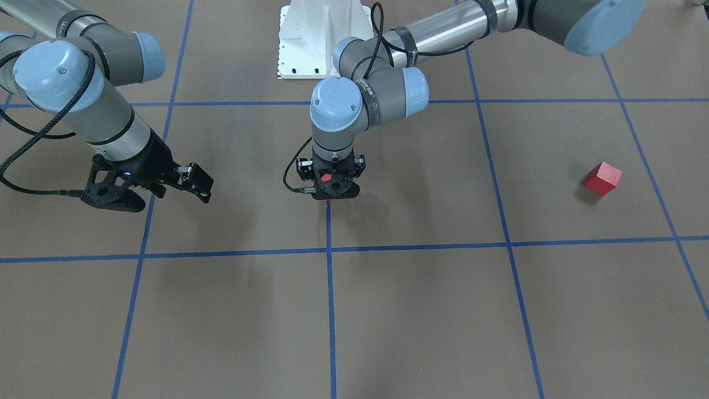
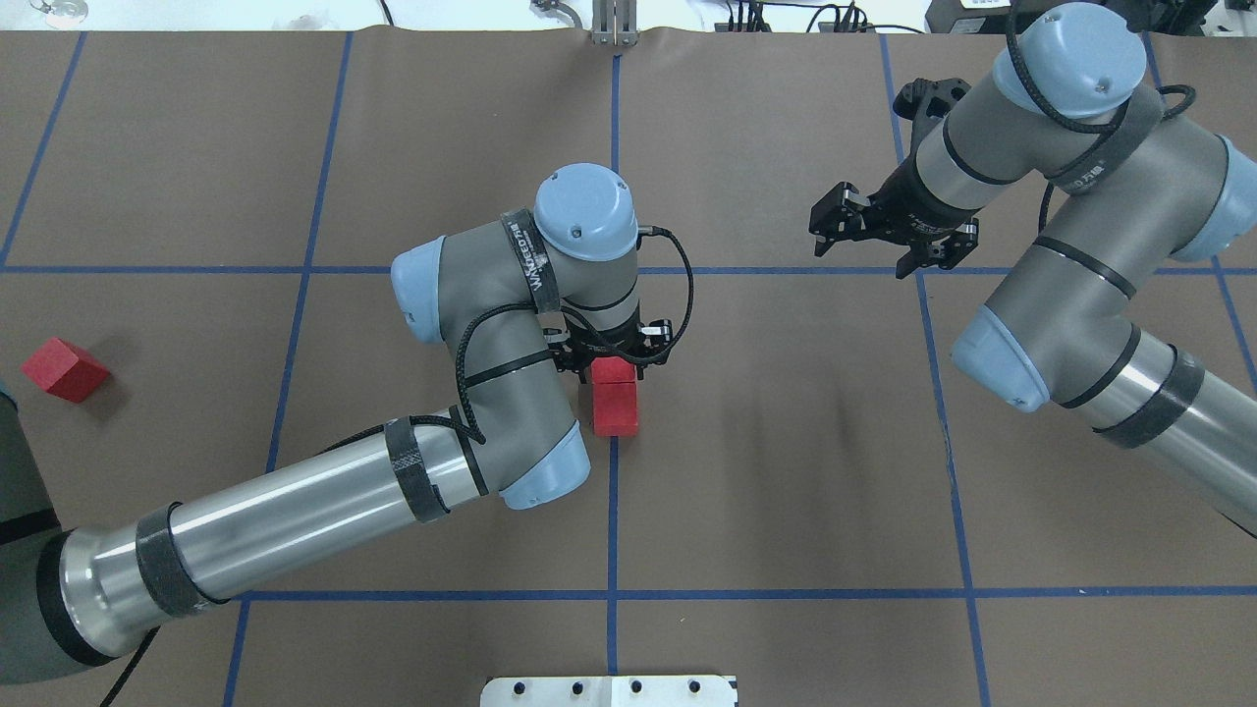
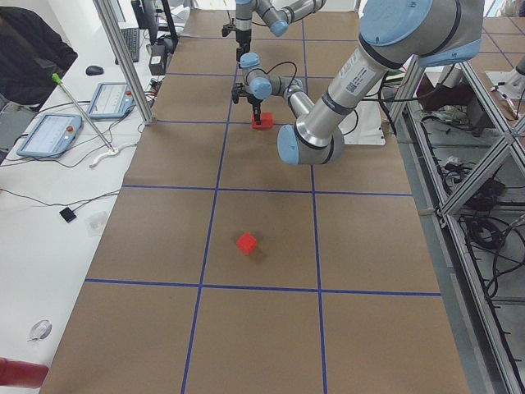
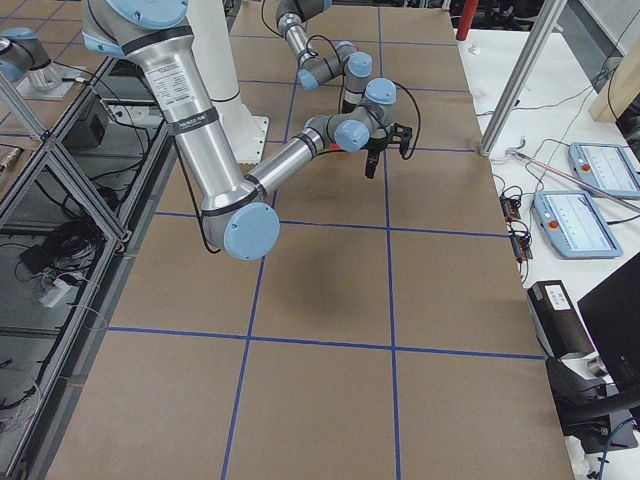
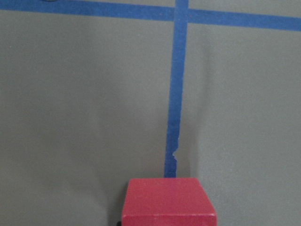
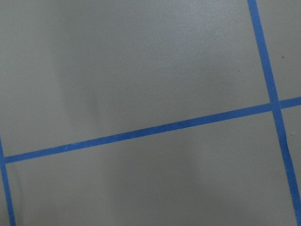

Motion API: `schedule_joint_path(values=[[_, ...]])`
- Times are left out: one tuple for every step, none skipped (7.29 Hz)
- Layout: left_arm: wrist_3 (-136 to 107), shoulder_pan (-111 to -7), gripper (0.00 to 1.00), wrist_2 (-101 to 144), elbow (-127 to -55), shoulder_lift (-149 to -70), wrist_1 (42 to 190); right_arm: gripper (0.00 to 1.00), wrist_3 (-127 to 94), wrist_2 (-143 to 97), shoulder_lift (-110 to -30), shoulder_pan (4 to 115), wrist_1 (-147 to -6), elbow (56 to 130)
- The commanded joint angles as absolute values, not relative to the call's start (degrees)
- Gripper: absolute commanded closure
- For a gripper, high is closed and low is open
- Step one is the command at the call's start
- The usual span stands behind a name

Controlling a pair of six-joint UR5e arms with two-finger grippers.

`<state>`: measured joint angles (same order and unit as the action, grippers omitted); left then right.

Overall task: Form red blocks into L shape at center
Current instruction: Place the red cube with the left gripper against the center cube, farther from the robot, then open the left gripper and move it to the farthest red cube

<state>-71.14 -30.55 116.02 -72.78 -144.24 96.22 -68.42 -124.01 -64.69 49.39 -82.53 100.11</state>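
Note:
My left gripper (image 2: 614, 361) stands upright at the center, opening around a red block (image 2: 611, 371) that fills the bottom of the left wrist view (image 5: 168, 202). A second red block (image 2: 616, 412) lies on the blue tape line, touching the first one on the robot's side. The third red block (image 2: 64, 369) lies alone far out on my left, but on the right in the front view (image 1: 602, 178). My right gripper (image 2: 859, 241) hangs open and empty above the table on my right, away from all blocks.
The white base plate (image 1: 310, 50) sits at the robot's edge of the table. Blue tape lines (image 6: 141, 134) cross the brown surface. The left arm's wrist (image 2: 530, 471) hangs over the area just left of the center blocks.

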Motion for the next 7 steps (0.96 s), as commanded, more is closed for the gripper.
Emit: schedule_joint_path(values=[[-70.93,-32.77,0.0,116.36,-74.87,-143.97,95.72,0.0,-68.38,-124.01,-64.6,49.39,-82.53,100.02],[-69.97,-34.09,0.0,116.72,-80.71,-139.35,95.45,0.0,-68.38,-124.01,-64.6,49.48,-82.53,100.02],[-66.22,-34.88,0.0,117.5,-88.69,-131.48,95.36,0.0,-68.29,-124.01,-64.69,49.66,-82.53,99.93],[-61.4,-35.94,0.0,117.86,-96.77,-122.0,95.54,0.0,-67.33,-124.01,-64.69,49.83,-82.62,99.93],[-56.39,-37.95,0.0,117.86,-102.51,-112.86,95.71,0.0,-67.06,-124.01,-64.69,50.1,-82.62,99.93],[-47.81,-40.84,0.0,117.95,-106.48,-104.67,96.15,0.0,-67.06,-124.01,-64.69,50.18,-82.62,99.93],[-38.33,-44.61,0.0,117.86,-108.44,-97.11,97.54,0.0,-67.06,-124.01,-64.69,50.19,-82.62,100.02]])
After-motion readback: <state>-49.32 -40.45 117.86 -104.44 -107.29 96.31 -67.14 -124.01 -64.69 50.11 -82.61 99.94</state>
